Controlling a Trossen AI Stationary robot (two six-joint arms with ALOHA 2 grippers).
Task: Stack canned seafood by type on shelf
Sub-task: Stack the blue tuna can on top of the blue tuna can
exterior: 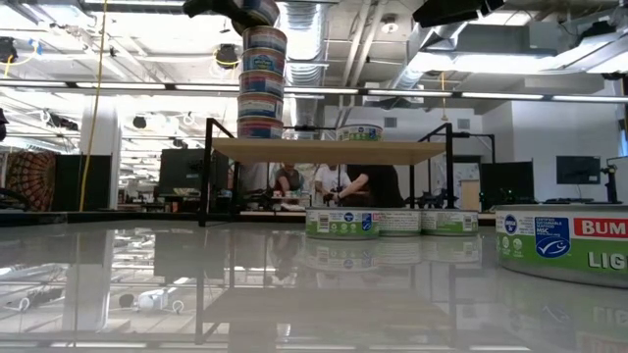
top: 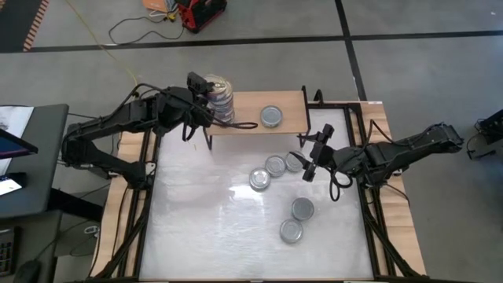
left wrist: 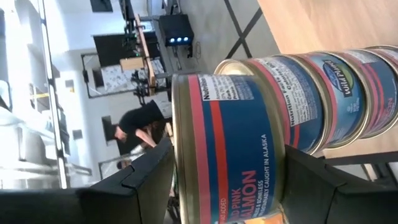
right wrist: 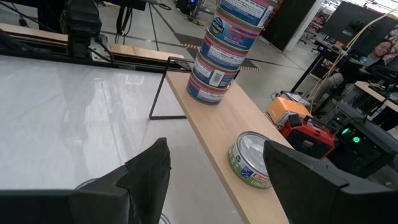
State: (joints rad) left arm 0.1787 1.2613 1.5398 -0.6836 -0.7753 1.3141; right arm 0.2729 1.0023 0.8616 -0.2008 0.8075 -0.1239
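A tall stack of several blue-and-red salmon tins [top: 222, 101] stands on the left end of the light-wood shelf [top: 287, 106]. My left gripper [top: 209, 86] is at the stack's top, shut on the uppermost tin [left wrist: 230, 143]. One green-labelled tin [top: 271, 116] rests flat on the shelf's middle. My right gripper [top: 303, 159] hovers open over the tins on the table, right of centre, with nothing between its fingers [right wrist: 143, 174]. My left gripper pinches the uppermost tin between its two fingers [left wrist: 143, 186], one at the lid's rim [left wrist: 177, 124] and the other at the bottom rim [left wrist: 280, 124]. The fingers come nearly level from the table's left. The tin stays upright over the stack; whether it rests there cannot be told.
Three tins [top: 275, 167] lie in a row mid-table and two more [top: 297, 220] nearer the front. A large tin [exterior: 569, 240] is close to the low camera. Black rails [top: 149, 181] run along the table's sides. People sit beyond the table [exterior: 343, 181].
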